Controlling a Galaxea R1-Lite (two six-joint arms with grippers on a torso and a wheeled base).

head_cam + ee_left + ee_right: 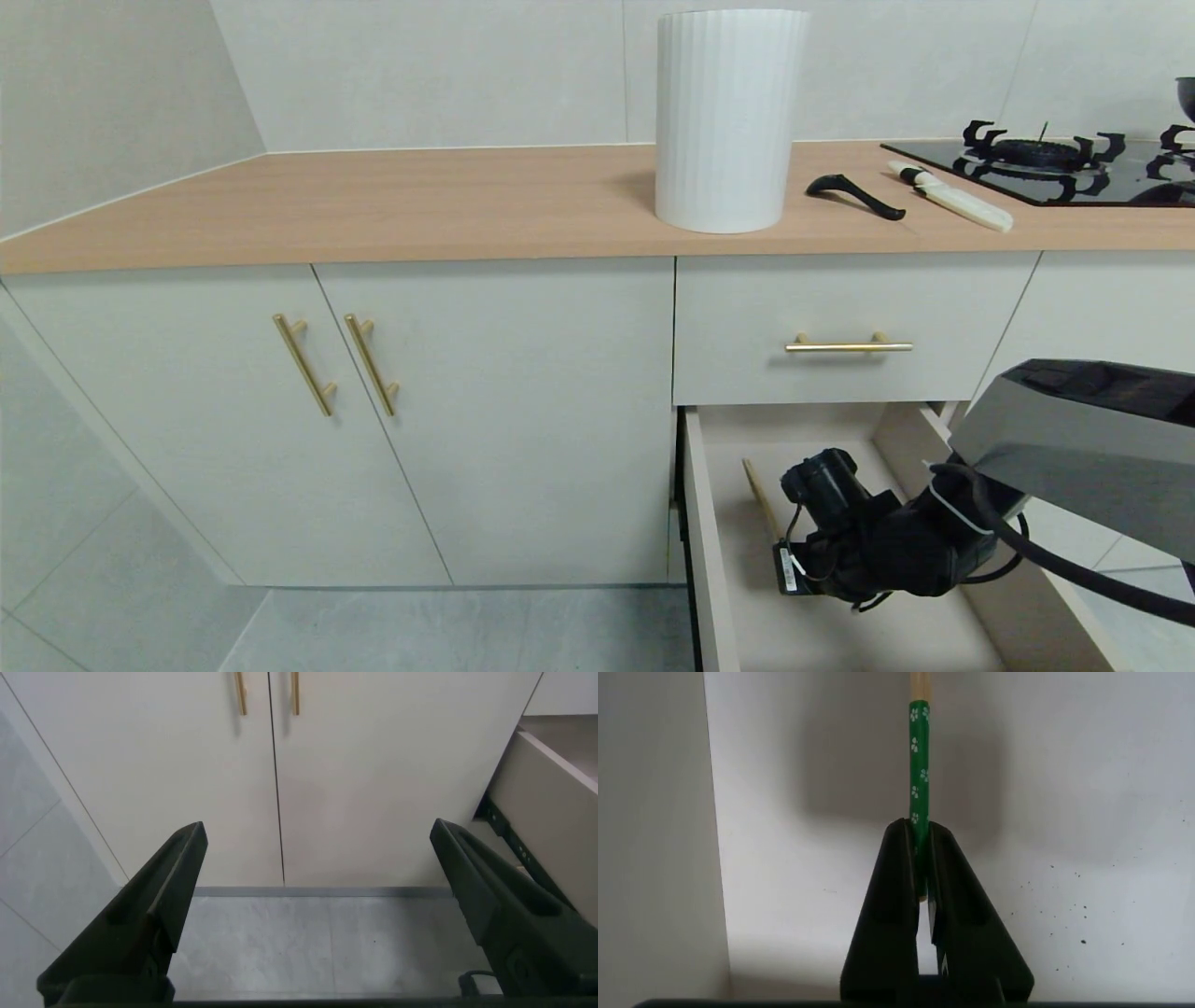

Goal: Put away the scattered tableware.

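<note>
No text, number or sign can be read on anything

chopstick [919,756] green, white flower dots, pale tip | my right tool [922,833] black | knife [954,197] cream | canister [724,117] white, ribbed | bench [420,201] tan woodgrain

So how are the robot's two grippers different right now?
The left gripper is wide open and holds nothing; the right gripper is shut on a green chopstick. The left gripper faces the closed cupboard doors; the right gripper is down inside the open drawer. Both grippers are black.
</note>
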